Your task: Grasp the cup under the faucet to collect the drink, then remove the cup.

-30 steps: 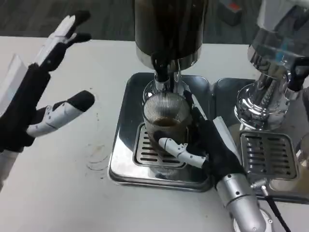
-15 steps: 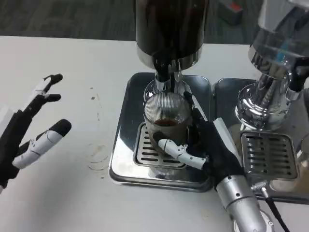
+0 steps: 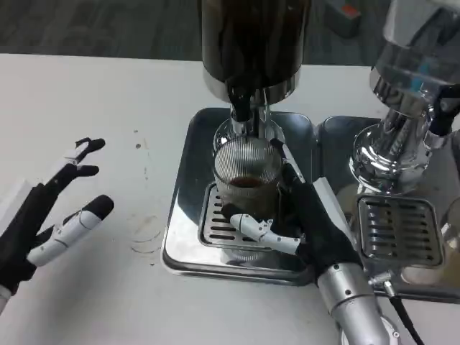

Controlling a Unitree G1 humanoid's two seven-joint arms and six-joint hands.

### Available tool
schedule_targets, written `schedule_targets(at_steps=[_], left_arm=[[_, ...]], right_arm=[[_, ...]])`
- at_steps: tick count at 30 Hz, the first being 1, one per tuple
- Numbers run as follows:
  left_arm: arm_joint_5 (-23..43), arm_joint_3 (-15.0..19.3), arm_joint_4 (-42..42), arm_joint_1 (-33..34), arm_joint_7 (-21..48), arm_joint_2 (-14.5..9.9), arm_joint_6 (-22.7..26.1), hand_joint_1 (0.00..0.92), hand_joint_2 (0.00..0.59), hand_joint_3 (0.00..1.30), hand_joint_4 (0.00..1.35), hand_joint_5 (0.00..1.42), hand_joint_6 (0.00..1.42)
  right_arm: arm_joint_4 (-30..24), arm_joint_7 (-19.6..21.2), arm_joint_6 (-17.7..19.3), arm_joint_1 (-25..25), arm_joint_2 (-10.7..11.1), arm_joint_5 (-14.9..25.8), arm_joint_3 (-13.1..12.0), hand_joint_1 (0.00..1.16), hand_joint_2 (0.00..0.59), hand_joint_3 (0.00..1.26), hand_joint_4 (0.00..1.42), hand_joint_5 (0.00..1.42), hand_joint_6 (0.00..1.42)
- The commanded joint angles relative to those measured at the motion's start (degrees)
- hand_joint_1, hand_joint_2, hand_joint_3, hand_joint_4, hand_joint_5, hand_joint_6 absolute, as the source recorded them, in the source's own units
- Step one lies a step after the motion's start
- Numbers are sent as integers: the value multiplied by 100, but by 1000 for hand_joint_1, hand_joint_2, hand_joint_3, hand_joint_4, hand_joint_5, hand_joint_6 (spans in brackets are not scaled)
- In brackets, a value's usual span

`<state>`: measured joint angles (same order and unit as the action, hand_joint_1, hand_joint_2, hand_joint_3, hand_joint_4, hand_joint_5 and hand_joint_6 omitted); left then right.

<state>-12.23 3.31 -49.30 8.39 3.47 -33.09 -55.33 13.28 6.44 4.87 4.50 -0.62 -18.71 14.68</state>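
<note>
A ribbed clear glass cup [image 3: 246,178] with dark drink in its bottom stands on the drain grate [image 3: 214,219] under the dark dispenser's faucet [image 3: 242,109]. My right hand [image 3: 309,223] is open around the cup from the right, its thumb crossing the cup's front low down and its fingers behind the right side. My left hand [image 3: 47,219] hovers over the table at the left with fingers spread, holding nothing.
The silver drip tray [image 3: 183,237] sits under the dark drink dispenser [image 3: 251,43]. A second chrome dispenser [image 3: 410,93] with its own tray and grate [image 3: 399,230] stands at the right. White table surface stretches to the left, with faint ring marks.
My left hand has dropped from high at the upper left to lower over the table. My right hand stays around the cup, shifted slightly.
</note>
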Motion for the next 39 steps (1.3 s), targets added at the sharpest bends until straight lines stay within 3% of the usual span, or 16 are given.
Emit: schedule_targets(at_steps=[1, 16, 26, 35, 39], left_arm=[[-127, -71, -57, -102, -64, -21, -73, 0, 129, 133, 20, 193, 42], [-124, -15, 58, -294, -110, -14, -59, 0, 130, 157, 28, 208, 42], [-107, 15, 132, -381, -164, -17, -39, 0, 131, 178, 37, 208, 35], [-89, 53, 213, -454, -191, -30, -12, 0, 131, 187, 38, 198, 28], [-90, 68, 254, -490, -202, -34, -1, 0, 131, 187, 38, 198, 28]], right_arm=[[45, 82, -151, 27, -88, -5, -9, 809, 201, 0, 0, 0, 4], [370, 41, -41, 247, -251, 144, -8, 830, 196, 0, 0, 0, 56], [569, 111, 76, 356, -325, 94, 76, 913, 200, 0, 0, 43, 169], [693, 195, 59, 423, -391, 131, 96, 945, 213, 0, 125, 163, 298], [750, 331, 85, 441, -440, 146, 62, 951, 219, 74, 223, 230, 364]])
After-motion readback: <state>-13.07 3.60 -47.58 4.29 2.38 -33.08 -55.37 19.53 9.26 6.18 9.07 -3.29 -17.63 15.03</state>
